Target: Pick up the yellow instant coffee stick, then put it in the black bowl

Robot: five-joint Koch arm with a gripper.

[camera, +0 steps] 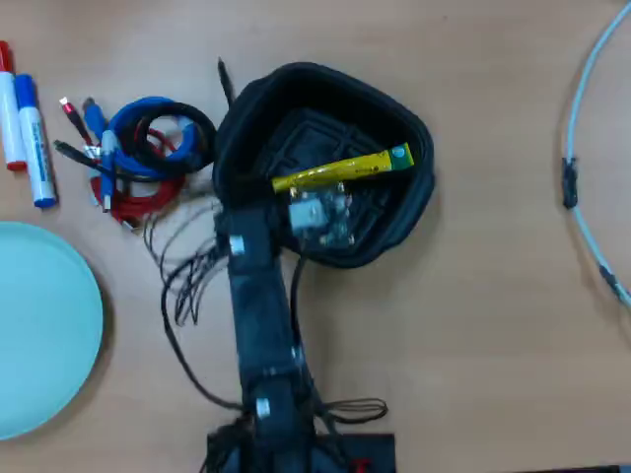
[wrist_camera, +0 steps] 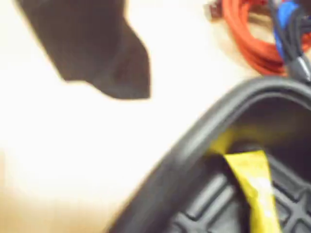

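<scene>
Overhead, the yellow instant coffee stick (camera: 343, 169) is seen lying inside the black bowl (camera: 404, 212), stretched across its ribbed floor with the green end toward the right of the view. The arm (camera: 258, 325) is reached up from the bottom edge, and its pincer (camera: 317, 215) is held over the bowl just below the stick; whether its jaws are apart or together cannot be told. Coiled red and blue cables (camera: 143, 158) are placed left of the bowl on the wooden counter (camera: 493, 325), with a pale blue plate (camera: 39, 325) and two markers (camera: 25, 133) farther left.

From the wrist, a blurred picture is given: the bowl's rim (wrist_camera: 204, 126) is crossed diagonally, the yellow stick (wrist_camera: 255, 187) is shown inside, and a dark pincer part (wrist_camera: 92, 43) is seen at upper left.
</scene>
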